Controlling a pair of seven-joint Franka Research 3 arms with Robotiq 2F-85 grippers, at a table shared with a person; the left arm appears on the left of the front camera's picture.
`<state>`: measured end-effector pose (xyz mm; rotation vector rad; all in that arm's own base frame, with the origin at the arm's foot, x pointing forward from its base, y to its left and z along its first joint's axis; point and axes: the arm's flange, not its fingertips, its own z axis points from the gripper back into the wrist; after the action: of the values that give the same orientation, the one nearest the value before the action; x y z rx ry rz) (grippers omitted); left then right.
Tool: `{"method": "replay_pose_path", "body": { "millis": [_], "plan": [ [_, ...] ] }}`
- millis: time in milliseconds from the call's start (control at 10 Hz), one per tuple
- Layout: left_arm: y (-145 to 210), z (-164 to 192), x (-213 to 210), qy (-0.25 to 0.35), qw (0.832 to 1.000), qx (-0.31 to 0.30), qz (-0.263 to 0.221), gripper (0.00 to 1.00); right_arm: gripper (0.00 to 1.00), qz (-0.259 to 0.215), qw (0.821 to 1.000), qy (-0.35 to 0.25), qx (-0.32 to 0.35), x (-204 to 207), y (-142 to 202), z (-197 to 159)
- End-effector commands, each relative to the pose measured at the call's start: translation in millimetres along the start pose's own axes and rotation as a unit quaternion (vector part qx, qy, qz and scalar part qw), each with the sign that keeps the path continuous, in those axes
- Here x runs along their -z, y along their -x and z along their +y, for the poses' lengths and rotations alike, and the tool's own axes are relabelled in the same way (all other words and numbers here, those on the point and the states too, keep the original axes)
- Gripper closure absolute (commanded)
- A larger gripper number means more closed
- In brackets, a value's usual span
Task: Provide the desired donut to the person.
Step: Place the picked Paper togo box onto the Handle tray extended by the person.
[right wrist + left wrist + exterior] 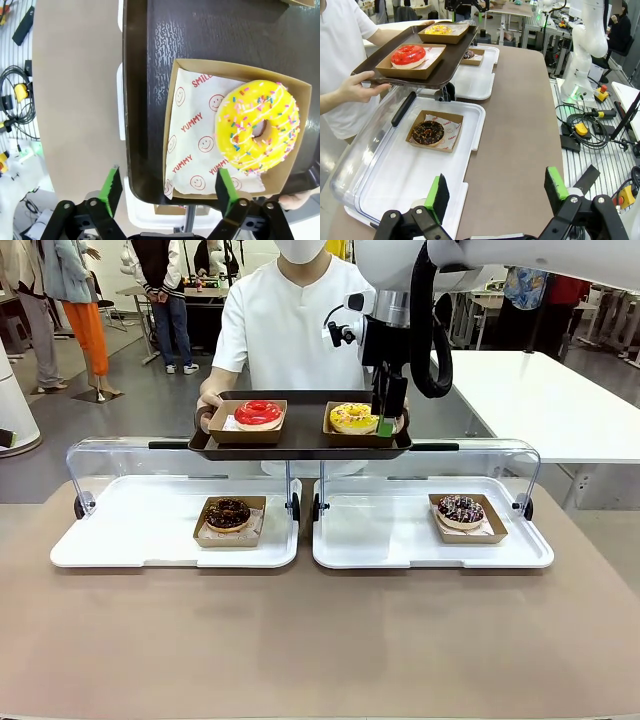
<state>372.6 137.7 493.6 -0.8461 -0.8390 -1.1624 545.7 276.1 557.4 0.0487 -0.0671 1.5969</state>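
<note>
The yellow donut (258, 125) is sitting in its box (355, 421) on the brown tray (300, 438) that the person (285, 320) is holding over the desk (320, 640). The right gripper (386, 426) is hanging right at the box's near right corner, jaws spread, grasping nothing; in its wrist view the donut is lying ahead and off to one side of its fingers. The left gripper (495, 192) is waiting released, well apart, away from the chocolate donut (427, 132). The delivery looks done; the right arm probably needs only to lift clear.

Two chocolate donuts (228, 513) (461, 509) (each boxed) sit on separate white trays (130, 540) (400, 540).
</note>
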Motion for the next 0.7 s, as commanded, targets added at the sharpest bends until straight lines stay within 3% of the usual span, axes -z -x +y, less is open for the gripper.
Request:
{"method": "replay_pose_path", "body": {
  "millis": [0, 600],
  "plan": [
    [-1, -2, 0, -0.003, 1.0, 0.004, -0.008, 0.0, 0.0, -0.009, 1.0, -0.011, -0.006, -5, 0, -3],
    [-1, -2, 0, -0.003, 1.0, 0.004, -0.008, 0.0, 0.0, -0.01, 1.0, -0.008, 0.005, -22, 4, 15]
  ]
}}
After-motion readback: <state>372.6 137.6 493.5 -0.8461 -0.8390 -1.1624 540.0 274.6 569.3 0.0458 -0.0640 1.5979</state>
